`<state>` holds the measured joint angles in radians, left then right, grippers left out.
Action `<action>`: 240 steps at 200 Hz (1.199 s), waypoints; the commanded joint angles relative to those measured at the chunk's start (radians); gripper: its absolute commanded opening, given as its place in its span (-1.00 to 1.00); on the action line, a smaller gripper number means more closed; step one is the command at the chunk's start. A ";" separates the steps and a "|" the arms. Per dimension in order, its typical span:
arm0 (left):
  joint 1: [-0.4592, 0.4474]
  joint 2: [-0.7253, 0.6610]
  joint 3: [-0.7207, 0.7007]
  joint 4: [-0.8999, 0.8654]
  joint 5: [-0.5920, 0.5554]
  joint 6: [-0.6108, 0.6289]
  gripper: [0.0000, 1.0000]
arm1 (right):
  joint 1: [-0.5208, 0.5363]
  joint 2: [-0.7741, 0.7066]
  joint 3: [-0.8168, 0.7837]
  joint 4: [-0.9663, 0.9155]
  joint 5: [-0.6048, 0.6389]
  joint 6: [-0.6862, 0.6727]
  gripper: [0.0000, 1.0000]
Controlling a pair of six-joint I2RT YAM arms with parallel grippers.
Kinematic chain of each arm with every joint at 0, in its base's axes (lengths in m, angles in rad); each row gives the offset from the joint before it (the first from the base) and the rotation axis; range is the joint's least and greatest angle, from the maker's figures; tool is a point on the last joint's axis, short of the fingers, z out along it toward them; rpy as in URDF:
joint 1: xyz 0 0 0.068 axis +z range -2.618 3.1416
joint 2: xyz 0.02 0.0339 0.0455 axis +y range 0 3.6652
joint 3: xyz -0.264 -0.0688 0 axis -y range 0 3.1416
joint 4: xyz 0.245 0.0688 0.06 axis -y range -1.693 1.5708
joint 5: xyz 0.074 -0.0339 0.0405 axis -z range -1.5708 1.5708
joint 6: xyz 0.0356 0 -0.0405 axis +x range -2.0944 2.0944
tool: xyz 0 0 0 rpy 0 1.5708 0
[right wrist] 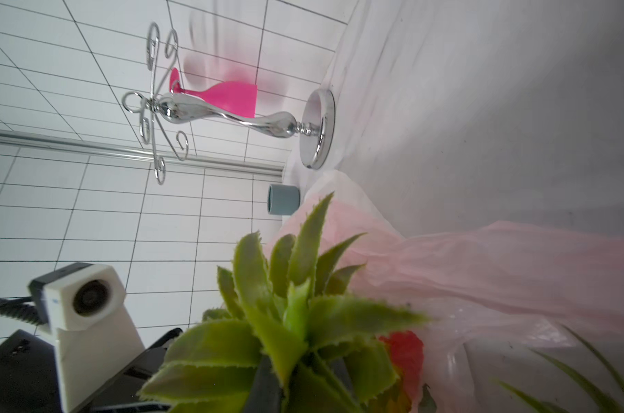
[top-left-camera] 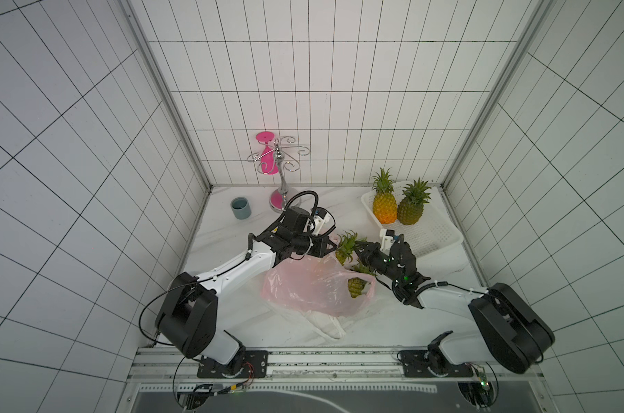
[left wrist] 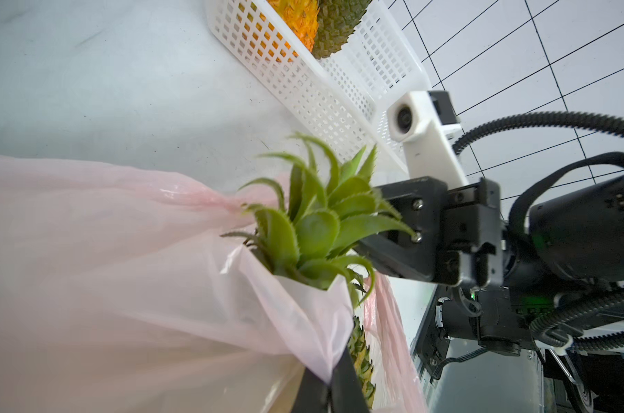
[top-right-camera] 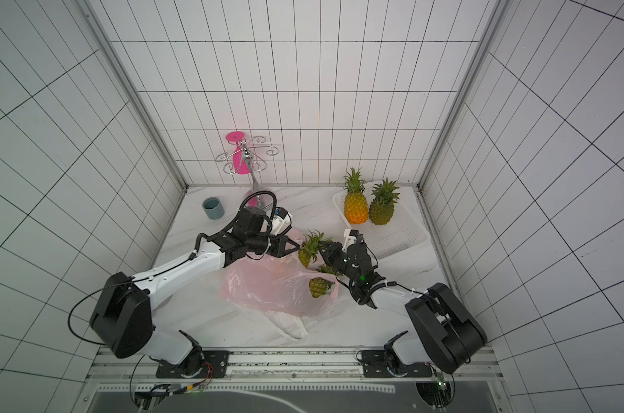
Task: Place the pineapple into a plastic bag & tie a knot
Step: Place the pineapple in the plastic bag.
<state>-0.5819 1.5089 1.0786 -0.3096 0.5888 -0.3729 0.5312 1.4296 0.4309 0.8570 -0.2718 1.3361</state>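
Observation:
A pink plastic bag (top-left-camera: 303, 286) (top-right-camera: 267, 286) lies in the middle of the table. My left gripper (top-left-camera: 330, 246) (top-right-camera: 296, 246) (left wrist: 330, 382) is shut on the bag's upper edge and holds it raised. My right gripper (top-left-camera: 360, 248) (top-right-camera: 325, 250) (right wrist: 296, 389) is shut on the green crown of a small pineapple (top-left-camera: 342, 250) (top-right-camera: 307, 250) (left wrist: 314, 221) (right wrist: 285, 314) at the bag's mouth. In the left wrist view the fruit's body drops behind the pink film. A second small pineapple (top-left-camera: 356, 286) (top-right-camera: 319, 286) lies inside the bag, near its right end.
A white basket (top-left-camera: 435, 236) at the back right holds an orange pineapple (top-left-camera: 384, 203) and a green one (top-left-camera: 410, 207). A grey cup (top-left-camera: 240, 208) and a chrome rack (top-left-camera: 278, 157) with a pink glass stand at the back. A white bag (top-left-camera: 326, 321) lies under the pink one.

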 commanded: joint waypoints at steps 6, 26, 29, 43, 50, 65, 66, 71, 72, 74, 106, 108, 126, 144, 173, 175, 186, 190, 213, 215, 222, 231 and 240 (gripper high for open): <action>0.000 0.020 0.028 0.032 -0.027 0.023 -1.00 | -0.003 0.078 0.055 0.119 -0.166 0.005 -1.00; 0.008 0.027 0.029 0.028 -0.033 0.028 -1.00 | 0.007 0.165 0.152 0.072 -0.312 -0.062 -1.00; 0.009 0.029 0.029 0.027 -0.035 0.028 -1.00 | 0.009 0.177 0.164 0.061 -0.330 -0.075 -1.00; 0.017 0.037 0.030 0.015 -0.041 0.030 -1.00 | 0.013 0.223 0.212 0.009 -0.408 -0.138 -1.00; 0.021 0.039 0.027 0.011 -0.041 0.029 -1.00 | 0.012 0.235 0.220 -0.015 -0.427 -0.166 -1.00; 0.031 0.039 0.024 -0.008 -0.062 0.029 -1.00 | 0.010 0.239 0.237 -0.087 -0.452 -0.241 -1.00; 0.033 0.039 0.024 -0.009 -0.065 0.029 -1.00 | 0.010 0.238 0.238 -0.095 -0.452 -0.246 -1.00; 0.035 0.040 0.022 -0.016 -0.073 0.031 -1.00 | 0.010 0.233 0.243 -0.126 -0.451 -0.274 -1.00; 0.036 0.040 0.021 -0.017 -0.074 0.031 -1.00 | 0.010 0.230 0.244 -0.132 -0.451 -0.279 -1.00; 0.038 0.042 0.021 -0.019 -0.077 0.031 -1.00 | 0.009 0.227 0.248 -0.144 -0.450 -0.292 -1.00; 0.046 0.049 0.037 -0.098 -0.103 0.058 -0.83 | 0.010 0.180 0.318 -0.346 -0.478 -0.470 -0.61; 0.046 0.048 0.037 -0.102 -0.104 0.059 -0.80 | 0.009 0.175 0.321 -0.359 -0.477 -0.479 -0.57; 0.045 0.028 0.040 -0.144 -0.122 0.072 -0.51 | 0.000 0.128 0.349 -0.478 -0.452 -0.571 -0.23; 0.046 -0.006 0.045 -0.182 -0.135 0.077 -0.29 | -0.019 0.074 0.359 -0.565 -0.412 -0.627 0.04; 0.045 -0.057 0.099 -0.305 -0.185 0.096 -0.16 | -0.055 -0.007 0.376 -0.696 -0.350 -0.704 0.26; 0.046 -0.061 0.103 -0.314 -0.190 0.099 -0.16 | -0.057 -0.010 0.377 -0.705 -0.347 -0.711 0.27; 0.046 -0.080 0.126 -0.371 -0.218 0.115 -0.15 | -0.067 -0.039 0.388 -0.749 -0.321 -0.732 0.32; 0.045 -0.088 0.134 -0.390 -0.228 0.119 -0.14 | -0.071 -0.048 0.392 -0.765 -0.312 -0.739 0.33; 0.045 -0.127 0.171 -0.475 -0.312 0.125 -0.12 | -0.091 -0.111 0.405 -0.850 -0.246 -0.775 0.43; 0.046 -0.131 0.173 -0.481 -0.323 0.123 -0.11 | -0.093 -0.116 0.405 -0.858 -0.239 -0.777 0.44; 0.046 -0.140 0.179 -0.496 -0.355 0.117 -0.08 | -0.102 -0.133 0.402 -0.878 -0.220 -0.783 0.46; 0.046 -0.150 0.177 -0.504 -0.395 0.110 -0.06 | -0.112 -0.156 0.391 -0.902 -0.195 -0.789 0.49; 0.046 -0.157 0.171 -0.493 -0.420 0.109 -0.04 | -0.121 -0.175 0.371 -0.916 -0.172 -0.792 0.51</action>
<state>-0.5392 1.3796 1.2343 -0.7334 0.2996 -0.2737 0.4377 1.3067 0.7303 0.0578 -0.5411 0.6010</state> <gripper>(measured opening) 0.471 0.744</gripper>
